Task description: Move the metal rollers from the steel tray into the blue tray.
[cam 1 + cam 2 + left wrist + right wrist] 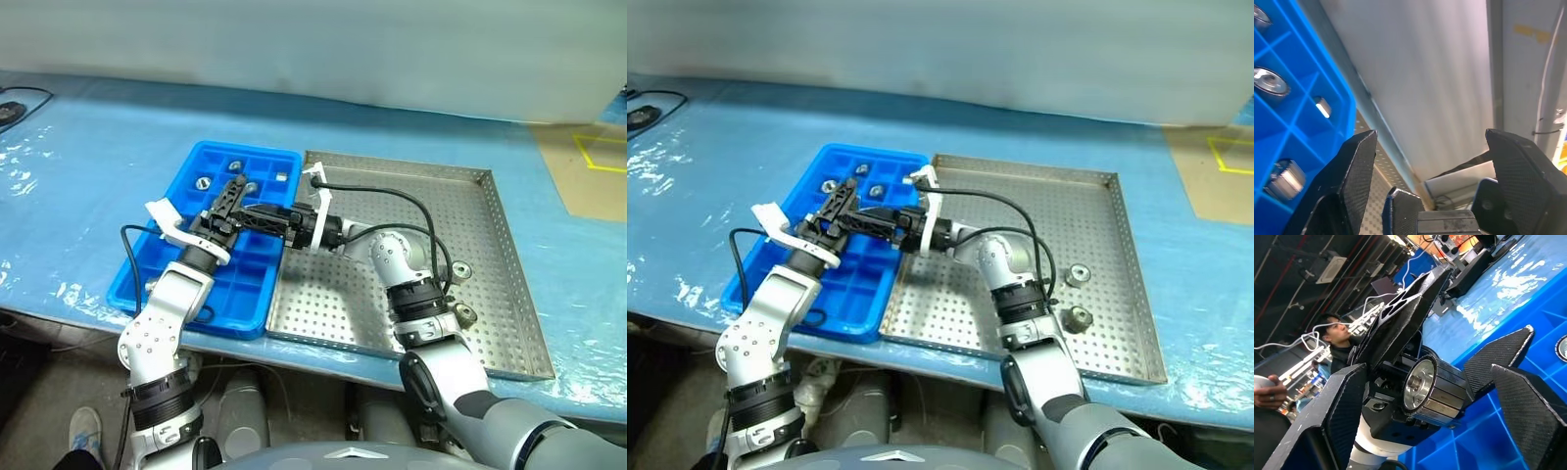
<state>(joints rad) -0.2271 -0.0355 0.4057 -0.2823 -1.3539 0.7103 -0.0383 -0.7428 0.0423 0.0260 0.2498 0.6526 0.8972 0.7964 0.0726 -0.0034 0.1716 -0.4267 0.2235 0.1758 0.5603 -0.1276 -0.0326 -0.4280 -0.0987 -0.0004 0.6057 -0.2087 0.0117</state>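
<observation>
Two metal rollers (460,269) (466,314) lie near the right rim of the steel tray (470,196). Several more rest in far compartments of the blue tray (240,294), among them one roller (1271,81). My left gripper (235,188) hovers over the blue tray, open, with a metal roller between its fingers (1354,181). My right gripper (247,213) reaches leftward across the seam between the trays and meets the left one, also open. In the right wrist view the left gripper stands between my right fingers (1337,421); the ridged silver cylinder (1430,389) at its base is the roller.
A black cable (392,196) arcs over the steel tray from my right wrist. Both trays sit on a light blue sheet (88,176) close to the table's front edge. A brown patch with yellow tape (598,166) lies far right on the table. A person (1334,340) stands beyond the table.
</observation>
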